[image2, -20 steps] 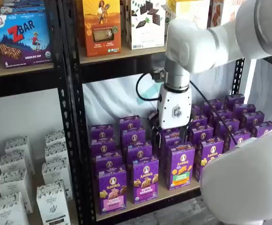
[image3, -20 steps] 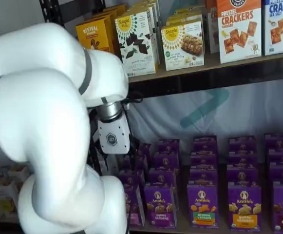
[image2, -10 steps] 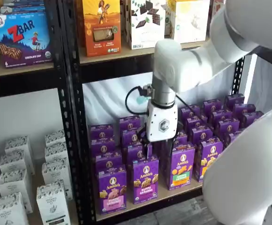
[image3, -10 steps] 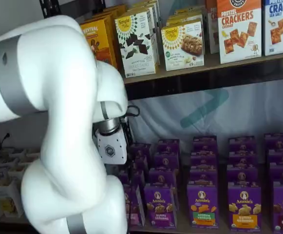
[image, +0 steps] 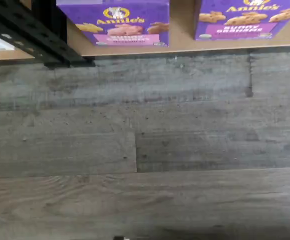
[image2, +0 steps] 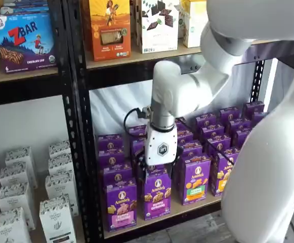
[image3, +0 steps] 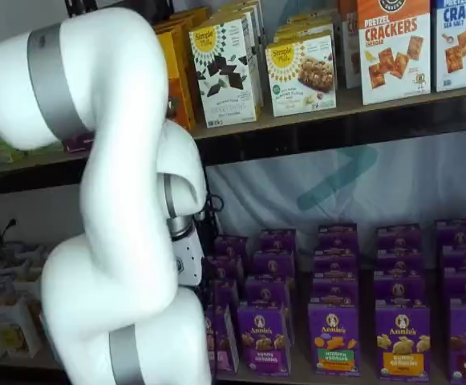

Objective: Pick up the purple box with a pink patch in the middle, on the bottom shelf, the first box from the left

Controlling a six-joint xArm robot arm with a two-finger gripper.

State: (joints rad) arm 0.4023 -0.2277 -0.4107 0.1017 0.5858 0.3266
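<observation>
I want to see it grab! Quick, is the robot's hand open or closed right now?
Gripper: open as wide as it goes, holding nothing; its fingers hang over the purple boxes, hard to see.

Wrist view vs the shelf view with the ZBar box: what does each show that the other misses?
Wrist view only: more of the grey plank floor in front of the rack.
Shelf view only: the white arm, the ZBar box, the orange box on the upper shelf, and the white cartons beside the rack.
Both: the purple box with its pink panel, the Bunny Grahams box beside it, and the bottom shelf.
</observation>
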